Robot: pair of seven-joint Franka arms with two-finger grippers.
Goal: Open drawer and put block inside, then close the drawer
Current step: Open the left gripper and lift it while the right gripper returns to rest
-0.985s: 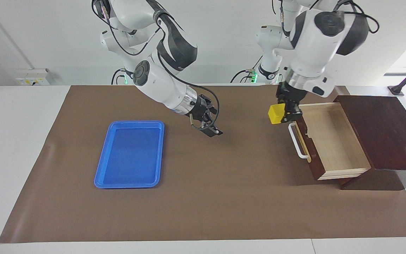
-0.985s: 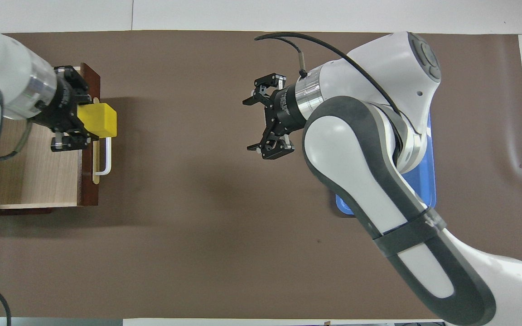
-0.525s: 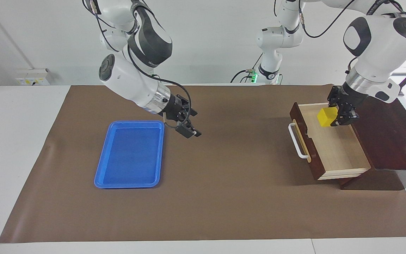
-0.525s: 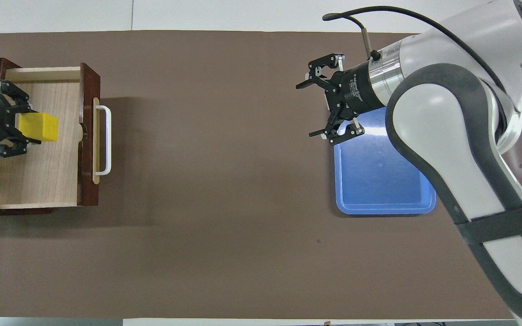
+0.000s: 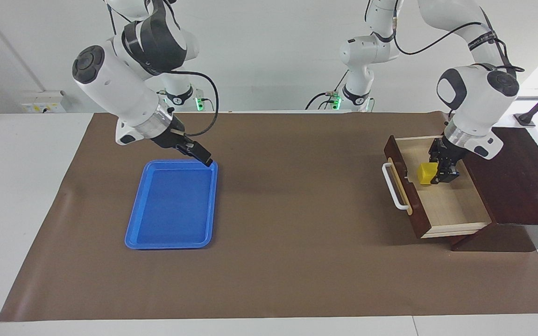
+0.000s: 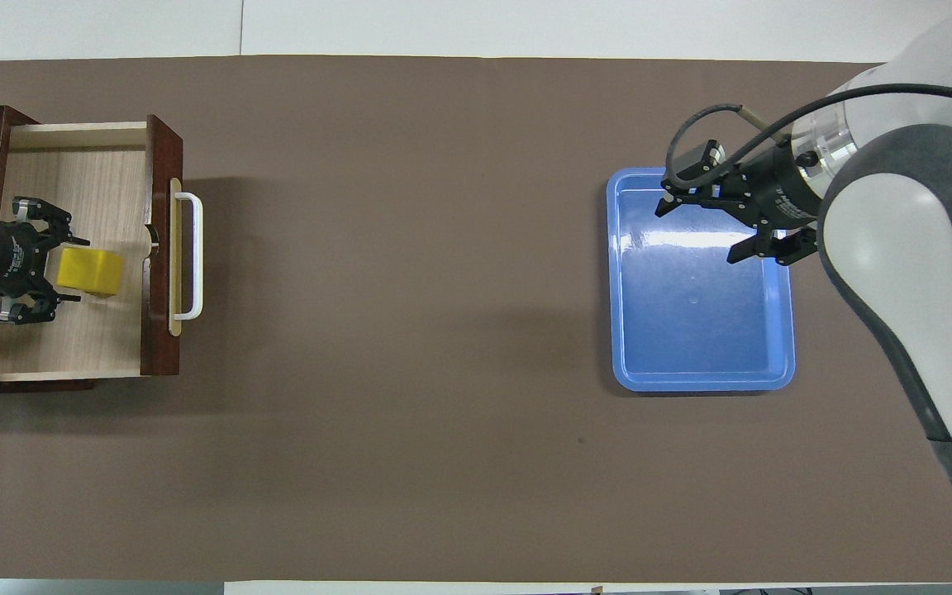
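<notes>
Now the left gripper, lowered into the open drawer, has spread its fingers off the block, resting inside at their three o'clock; right gripper, spread, has retreated over the tray; closing remains.

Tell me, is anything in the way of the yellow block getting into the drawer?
Nothing visible is. The drawer stands pulled open, and the block is already down inside it, with the left pincer around it. The right pincer is over the blue tray.

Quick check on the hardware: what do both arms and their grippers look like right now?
Both arms are glossy white with dark grey joint covers and silver wrist rings. The left gripper and right gripper are black, linked jaws. Black cables loop along each forearm.
</notes>
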